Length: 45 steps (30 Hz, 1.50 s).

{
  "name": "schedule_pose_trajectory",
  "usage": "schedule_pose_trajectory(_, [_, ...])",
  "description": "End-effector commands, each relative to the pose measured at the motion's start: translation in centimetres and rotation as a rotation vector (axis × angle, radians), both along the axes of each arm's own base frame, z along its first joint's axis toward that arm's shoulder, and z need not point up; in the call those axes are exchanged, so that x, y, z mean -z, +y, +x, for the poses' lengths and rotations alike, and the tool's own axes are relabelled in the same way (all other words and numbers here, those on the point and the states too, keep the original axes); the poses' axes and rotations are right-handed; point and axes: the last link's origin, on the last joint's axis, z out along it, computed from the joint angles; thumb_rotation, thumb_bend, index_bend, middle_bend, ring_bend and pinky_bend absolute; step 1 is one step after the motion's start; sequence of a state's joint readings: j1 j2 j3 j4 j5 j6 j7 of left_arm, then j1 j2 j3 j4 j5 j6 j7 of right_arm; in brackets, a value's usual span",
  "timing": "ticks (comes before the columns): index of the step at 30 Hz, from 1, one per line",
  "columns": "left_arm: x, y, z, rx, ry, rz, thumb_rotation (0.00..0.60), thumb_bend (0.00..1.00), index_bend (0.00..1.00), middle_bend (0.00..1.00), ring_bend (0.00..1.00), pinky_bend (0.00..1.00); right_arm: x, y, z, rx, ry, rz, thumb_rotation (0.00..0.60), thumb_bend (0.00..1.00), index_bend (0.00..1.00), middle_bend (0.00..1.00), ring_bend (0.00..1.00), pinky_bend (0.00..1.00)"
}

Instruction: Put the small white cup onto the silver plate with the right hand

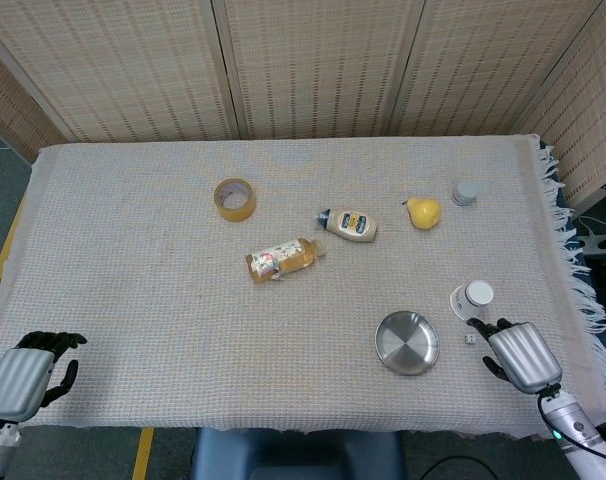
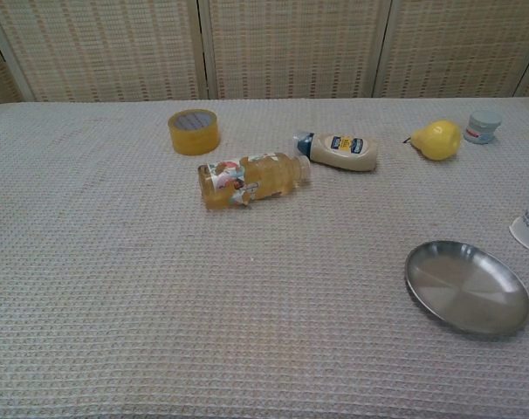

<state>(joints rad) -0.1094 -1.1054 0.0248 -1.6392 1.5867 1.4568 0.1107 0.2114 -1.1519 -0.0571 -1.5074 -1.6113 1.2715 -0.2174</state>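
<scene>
Right hand (image 1: 521,355) at the near right edge of the table (image 1: 133,260), back plate up, dark fingers (image 1: 488,327) curled under and holding nothing — only partly closed. Just beyond those fingers, apart from them, one small white cup (image 1: 471,296), standing on the cloth, not yet on the plate. In the chest view only a sliver of that cup at the right border, a dark mark on it too cut off to read. One tiny white cube (image 1: 469,340) just left of the hand, between it and the plate. One silver plate (image 1: 407,343) further left, near the cup but not touching it, nothing on it.

Further out: one yellow pear (image 1: 423,212) and one small grey-lidded jar (image 1: 465,192) toward the far right; the jar's label shows a red patch in the chest view, unreadable. One squeeze bottle (image 1: 349,224) on its side with a blue cap and a blue-and-yellow label — lettering too small to make out. One juice bottle (image 1: 282,259) of amber liquid, also on its side, with a colourful printed label, not legible. One roll of yellow tape (image 1: 234,198) lying flat, far left of the group.

Left hand (image 1: 23,375) at the near left corner, well apart from everything, fingers curled in, nothing held.
</scene>
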Motion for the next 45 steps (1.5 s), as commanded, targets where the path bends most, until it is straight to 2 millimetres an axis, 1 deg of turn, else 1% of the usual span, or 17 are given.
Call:
schedule_pose_trajectory(1, [-0.1, 0.0, 0.0, -0.003, -0.005, 0.003, 0.6, 0.51, 0.36, 0.4, 0.35, 0.31, 0.3, -0.2, -0.5, 0.031, 0.0, 0.021, 0.6, 0.14, 0.32, 0.66, 0.59, 0.85])
schedule_pose_trajectory(3, [-0.2, 0.1, -0.1, -0.008, -0.015, 0.005, 0.6, 0.51, 0.36, 0.4, 0.35, 0.31, 0.8, -0.3, -0.9, 0.042, -0.007, 0.035, 0.6, 0.14, 0.34, 0.68, 0.61, 0.88])
schedule_pose_trajectory(9, [-0.1, 0.3, -0.2, -0.023, -0.016, -0.004, 0.6, 0.51, 0.37, 0.41, 0.35, 0.31, 1.7, -1.1, -2.2, 0.064, -0.01, 0.047, 0.6, 0.15, 0.36, 0.7, 0.63, 0.9])
schedule_pose_trajectory(14, [-0.1, 0.2, -0.1, -0.015, -0.014, -0.003, 0.6, 0.51, 0.37, 0.41, 0.35, 0.31, 2.2, -2.0, -3.1, 0.071, -0.022, 0.058, 0.6, 0.2, 0.36, 0.7, 0.64, 0.9])
schedule_pose_trajectory(20, [-0.1, 0.1, -0.1, -0.012, -0.015, -0.005, 0.6, 0.51, 0.37, 0.41, 0.35, 0.31, 2.9, -2.4, -4.2, 0.094, -0.027, 0.079, 0.6, 0.23, 0.36, 0.7, 0.64, 0.9])
schedule_pose_trajectory(33, [0.2, 0.1, 0.0, -0.007, -0.001, -0.018, 0.6, 0.51, 0.37, 0.41, 0.36, 0.31, 4.4, -3.2, -5.5, 0.113, -0.038, 0.082, 0.6, 0.24, 0.39, 0.71, 0.65, 0.91])
schedule_pose_trajectory(45, [0.2, 0.5, -0.4, -0.042, -0.024, -0.024, 0.6, 0.51, 0.37, 0.42, 0.36, 0.31, 5.1, -4.2, -5.5, 0.108, -0.036, 0.068, 0.6, 0.24, 0.44, 0.72, 0.65, 0.92])
